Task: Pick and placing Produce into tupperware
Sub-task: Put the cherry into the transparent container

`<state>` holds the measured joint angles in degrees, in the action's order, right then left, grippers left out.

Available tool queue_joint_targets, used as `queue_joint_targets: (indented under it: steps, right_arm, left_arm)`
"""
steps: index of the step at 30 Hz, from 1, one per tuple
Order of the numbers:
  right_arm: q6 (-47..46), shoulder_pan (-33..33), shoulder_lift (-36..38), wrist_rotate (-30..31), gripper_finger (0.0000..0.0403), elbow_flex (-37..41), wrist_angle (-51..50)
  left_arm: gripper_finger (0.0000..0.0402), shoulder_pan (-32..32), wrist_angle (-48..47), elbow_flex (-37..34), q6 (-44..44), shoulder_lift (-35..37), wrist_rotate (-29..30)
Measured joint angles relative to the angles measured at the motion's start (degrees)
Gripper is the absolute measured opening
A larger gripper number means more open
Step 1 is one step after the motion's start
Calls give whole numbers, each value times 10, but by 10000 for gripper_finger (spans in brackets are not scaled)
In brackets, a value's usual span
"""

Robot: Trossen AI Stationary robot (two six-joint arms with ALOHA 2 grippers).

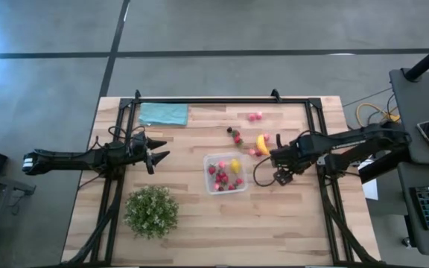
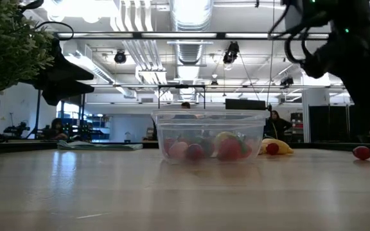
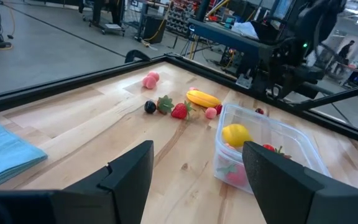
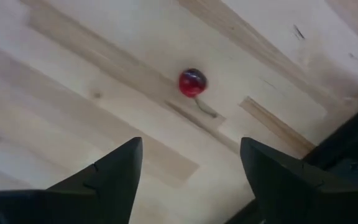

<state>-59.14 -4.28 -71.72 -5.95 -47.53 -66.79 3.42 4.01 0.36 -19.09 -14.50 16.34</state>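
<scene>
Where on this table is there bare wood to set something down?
Bare wood runs along the front edge between the green plant and the right rail, and in the middle between the left gripper and the tupperware. It is crowded between the tupperware, the banana and the right gripper.

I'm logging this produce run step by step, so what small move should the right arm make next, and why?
Probably lower the right gripper straight down over the red cherry and close on it. The right wrist view shows its fingers open and empty, with the cherry lying alone on the bare wood just ahead. The tupperware already holds several pieces, so this loose one likely goes next.
</scene>
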Motion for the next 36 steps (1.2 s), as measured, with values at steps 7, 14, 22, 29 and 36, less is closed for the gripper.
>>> queue_joint_targets:
  steps: [7, 14, 22, 29, 36]
  right_arm:
    - [-9, 0, -6, -4, 278, 71, 67]
    - [-32, 0, -15, 24, 265, 67, 111]
    - [-101, 1, -16, 45, 251, 90, 147]
    - [-106, 1, -16, 66, 244, 107, 154]
    - [-88, 2, -16, 73, 240, 128, 189]
  left_arm:
    - [233, 0, 0, 0, 0, 0, 0]
    - [233, 0, 0, 0, 0, 0, 0]
    - [233, 0, 0, 0, 0, 0, 0]
    - [233, 0, 0, 0, 0, 0, 0]
    - [233, 0, 0, 0, 0, 0, 0]
